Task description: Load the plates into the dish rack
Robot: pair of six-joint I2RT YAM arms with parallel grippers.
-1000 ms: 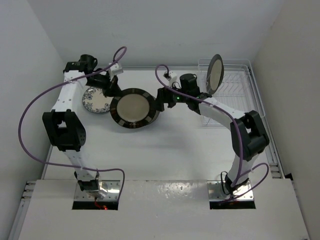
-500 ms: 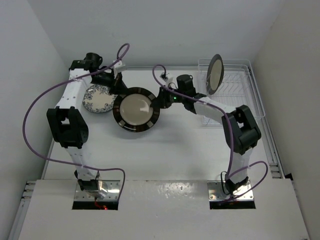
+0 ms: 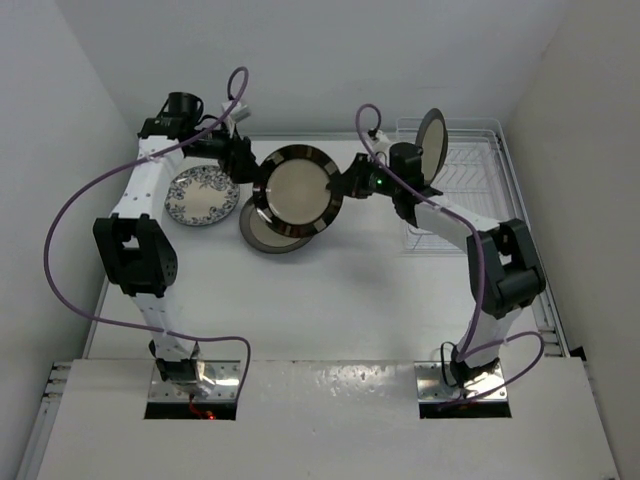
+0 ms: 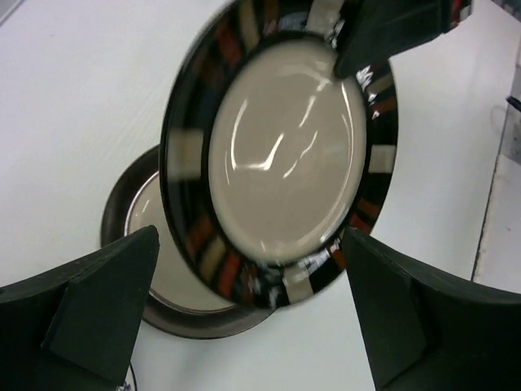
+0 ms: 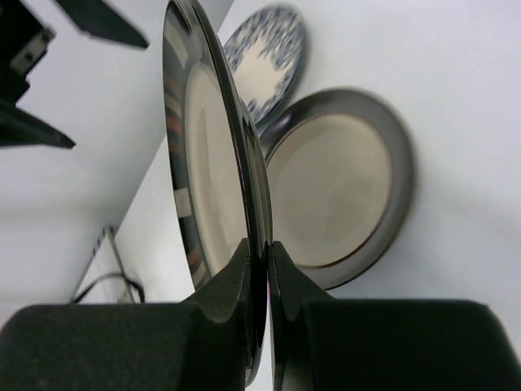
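The right jaws are pinched almost shut on the rim of a dark-rimmed plate (image 3: 297,190), one finger on each face, holding it tilted and raised off the desk (image 3: 330,300). The left jaws stand spread wide at the plate's opposite edge, a finger to either side, and neither is seen touching it. Beneath both sets of jaws a second plate (image 5: 338,187) lies flat, partly covered by the raised one. On the outer side of the left jaws the blue floral plate (image 3: 203,195) lies flat, with bare desk in front of it. To the right of the right jaws stands the dish rack (image 3: 480,170) — thin pale wire, with one plate (image 3: 431,145) upright at the end nearest them and the slots beyond it open. The held plate is glossy — a cream centre and a black rim set with coloured blocks. The one lying below has a plain grey rim.
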